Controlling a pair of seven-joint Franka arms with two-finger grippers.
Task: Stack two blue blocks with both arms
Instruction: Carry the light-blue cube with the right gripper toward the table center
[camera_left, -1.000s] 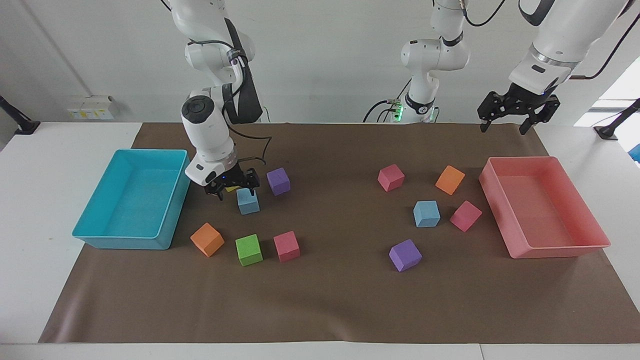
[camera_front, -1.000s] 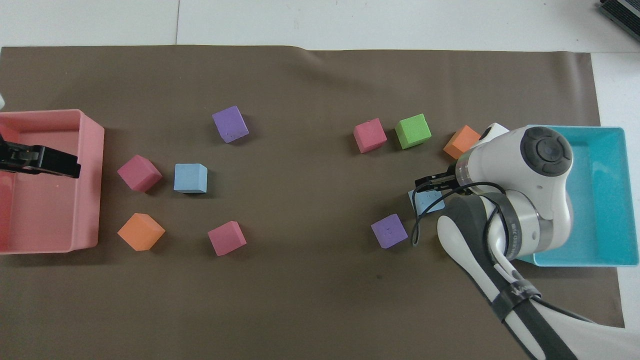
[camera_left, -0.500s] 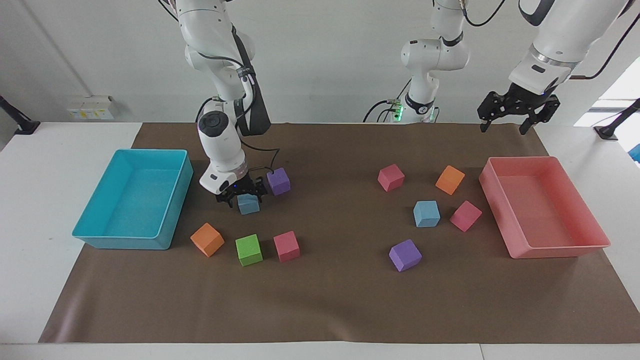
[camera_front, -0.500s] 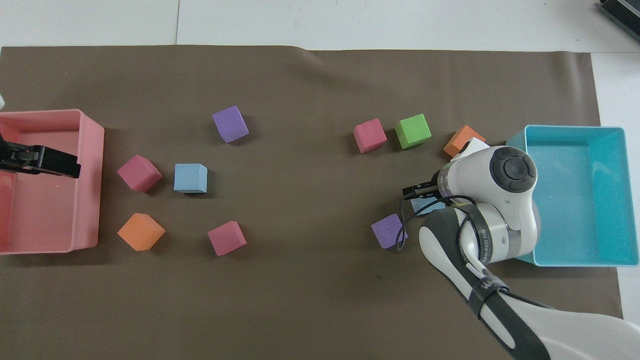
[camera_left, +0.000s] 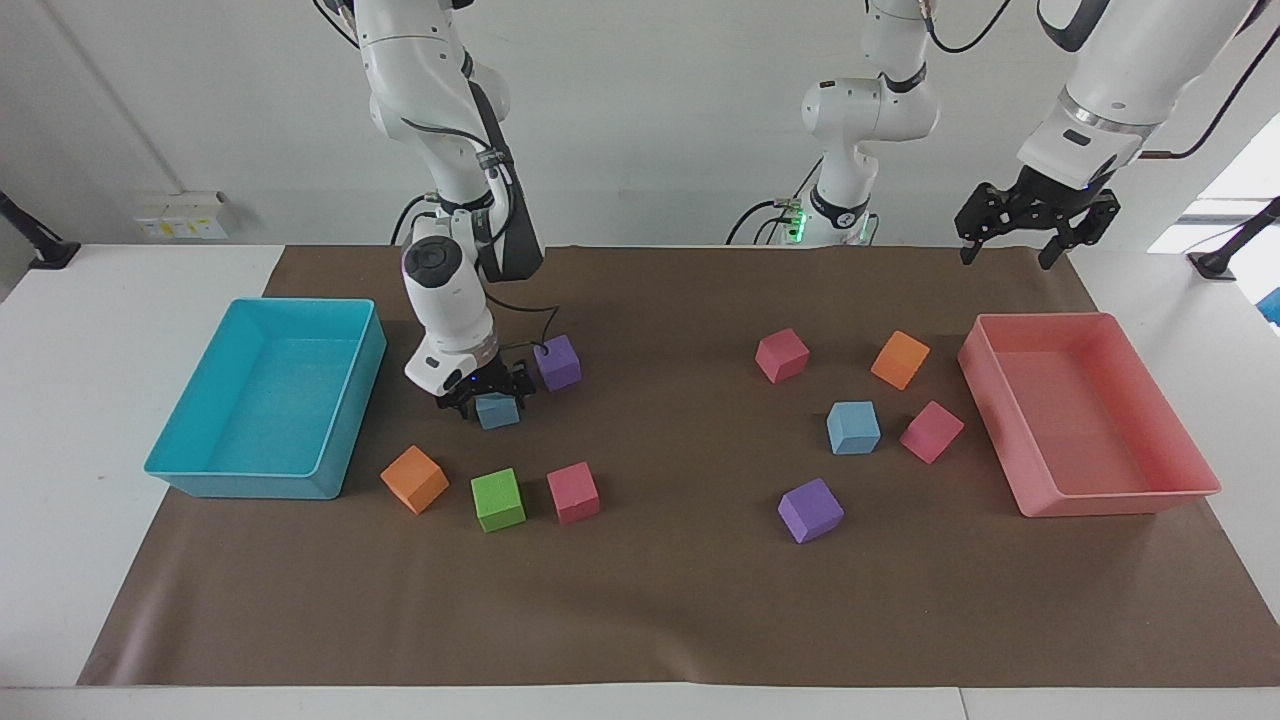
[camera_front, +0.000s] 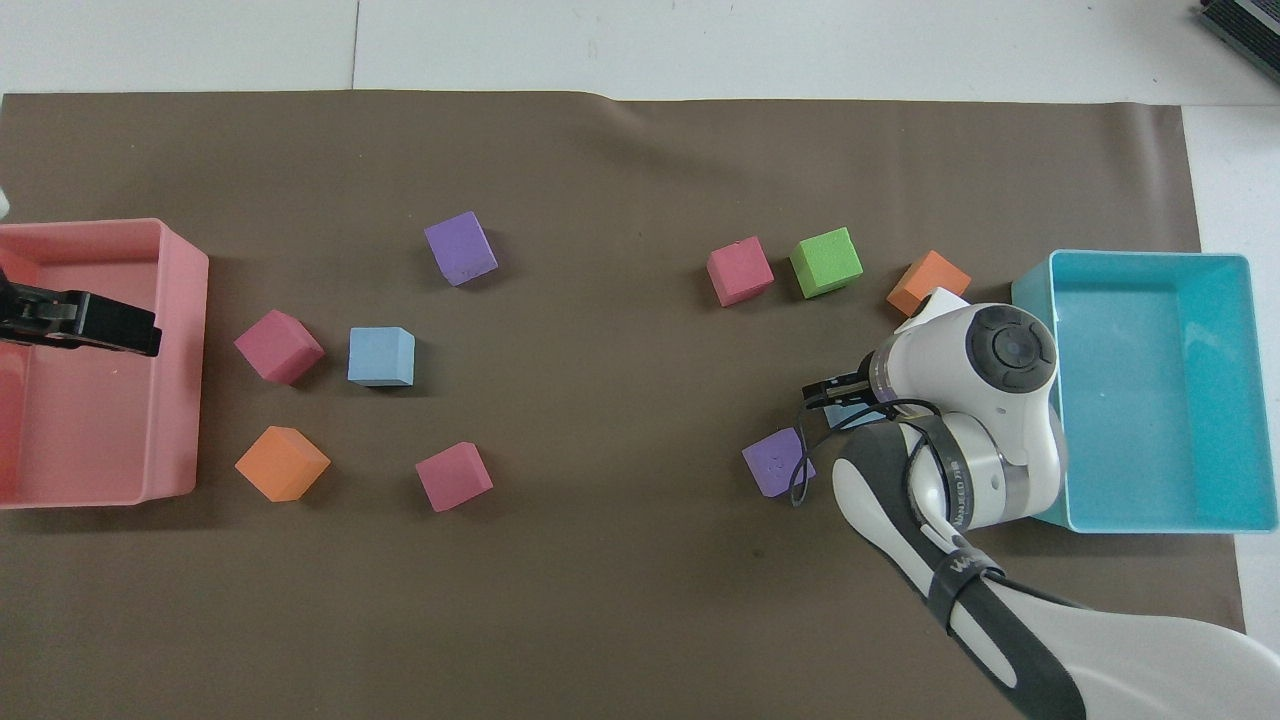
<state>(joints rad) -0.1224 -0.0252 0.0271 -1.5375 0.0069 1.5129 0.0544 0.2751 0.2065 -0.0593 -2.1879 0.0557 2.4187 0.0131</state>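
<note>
One blue block (camera_left: 497, 412) lies on the brown mat next to a purple cube (camera_left: 557, 362), toward the right arm's end. My right gripper (camera_left: 489, 396) is down over it, open, with a finger on either side. In the overhead view the right gripper (camera_front: 832, 392) and arm hide most of this block (camera_front: 848, 416). The second blue block (camera_left: 853, 428) lies beside a pink cube (camera_left: 931, 432) toward the left arm's end, and it also shows in the overhead view (camera_front: 381, 356). My left gripper (camera_left: 1008, 258) waits open and empty, up in the air over the pink tray (camera_left: 1040, 505).
A turquoise tray (camera_left: 180, 470) stands at the right arm's end. Orange (camera_left: 414, 479), green (camera_left: 498, 499) and pink (camera_left: 573, 492) cubes lie farther from the robots than the straddled block. Purple (camera_left: 810, 510), pink (camera_left: 782, 355) and orange (camera_left: 900, 359) cubes surround the second blue block.
My right gripper has come down from just above the blue block to around it, and the arm's wrist has swung more upright. The left arm and all the cubes have not moved.
</note>
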